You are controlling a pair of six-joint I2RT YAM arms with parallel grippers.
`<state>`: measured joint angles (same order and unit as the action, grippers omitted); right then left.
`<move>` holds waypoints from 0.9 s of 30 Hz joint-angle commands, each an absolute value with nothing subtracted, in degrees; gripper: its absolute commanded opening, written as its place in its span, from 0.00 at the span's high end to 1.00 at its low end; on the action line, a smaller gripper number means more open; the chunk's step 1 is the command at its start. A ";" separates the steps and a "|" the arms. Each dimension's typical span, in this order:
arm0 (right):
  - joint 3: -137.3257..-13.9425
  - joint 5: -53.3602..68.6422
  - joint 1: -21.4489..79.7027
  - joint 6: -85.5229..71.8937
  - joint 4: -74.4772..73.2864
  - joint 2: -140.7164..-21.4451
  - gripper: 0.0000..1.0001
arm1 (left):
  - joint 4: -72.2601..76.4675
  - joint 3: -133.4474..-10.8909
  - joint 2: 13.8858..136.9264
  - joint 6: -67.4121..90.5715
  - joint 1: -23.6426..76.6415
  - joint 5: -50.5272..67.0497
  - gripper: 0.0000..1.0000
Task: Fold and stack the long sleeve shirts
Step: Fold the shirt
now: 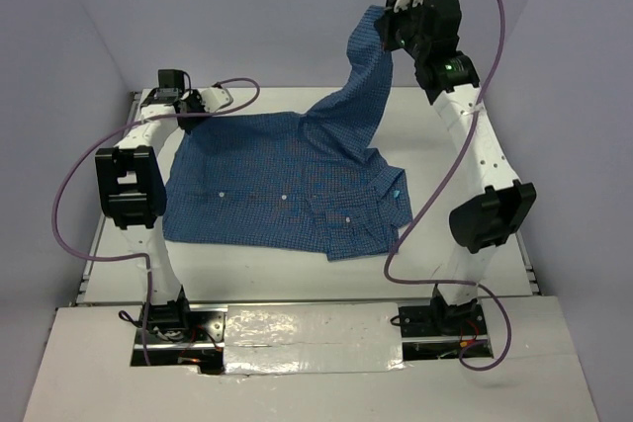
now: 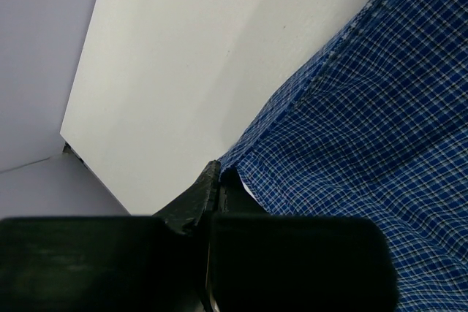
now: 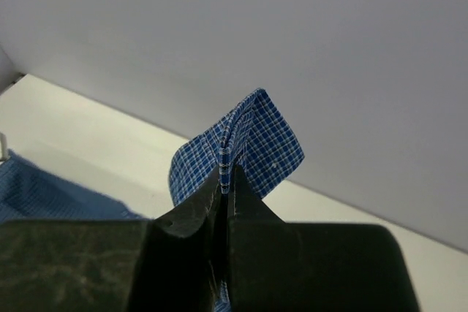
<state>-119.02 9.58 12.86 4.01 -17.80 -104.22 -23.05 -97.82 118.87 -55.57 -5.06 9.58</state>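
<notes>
Right tool (image 3: 226,180) — blue fine-checked shirt (image 1: 267,185), sleeve (image 1: 361,86) aloft

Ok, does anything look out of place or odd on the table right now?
Nothing spilled or damaged. One sleeve of the shirt is held up off the table, its cuff pinched in the right gripper, while the left gripper pinches the shirt's far left edge. The rest lies fairly flat.

The white table (image 1: 257,269) carried one blue checked shirt (image 1: 267,185), laid flat across its centre. The collar lay toward 3 o'clock and the hem toward 9 o'clock. One sleeve rose clear of the surface toward 1 o'clock.
</notes>
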 commanded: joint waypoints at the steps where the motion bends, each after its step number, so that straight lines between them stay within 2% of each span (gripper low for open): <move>1: -120.22 5.01 12.74 10.53 -15.02 -99.04 1.00 | -23.73 -99.57 115.83 -57.22 -4.92 9.93 1.00; 4: -128.04 8.93 13.09 10.29 -23.33 -102.39 1.00 | -26.01 -100.63 115.76 -56.69 -5.01 11.07 1.00; 6: -127.11 10.89 13.80 10.28 -26.62 -100.22 1.00 | -25.84 -99.41 114.79 -57.65 -4.92 11.16 1.00; 7: -123.87 10.99 15.19 10.54 -26.98 -98.02 1.00 | -25.49 -97.06 113.48 -58.18 -4.92 10.99 1.00; 11: -92.74 8.53 18.63 11.17 -17.25 -82.21 1.00 | -25.05 -89.84 109.87 -65.53 -4.92 10.46 1.00; 13: -82.59 8.44 18.63 10.02 -13.90 -73.33 1.00 | -26.27 -85.27 107.41 -69.85 -5.01 10.81 1.00; 17: -76.21 8.34 18.72 9.06 -18.70 -63.04 1.00 | -27.86 -79.90 103.63 -79.87 -5.01 9.85 1.00; 27: -62.50 13.88 25.48 0.36 -22.67 -55.46 1.00 | -35.51 -74.89 100.55 -90.62 -4.92 7.21 1.00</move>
<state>-65.89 11.42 23.33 4.10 -21.91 -55.22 -32.05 -76.12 102.96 -85.41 -5.04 7.73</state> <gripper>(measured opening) 0.025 0.074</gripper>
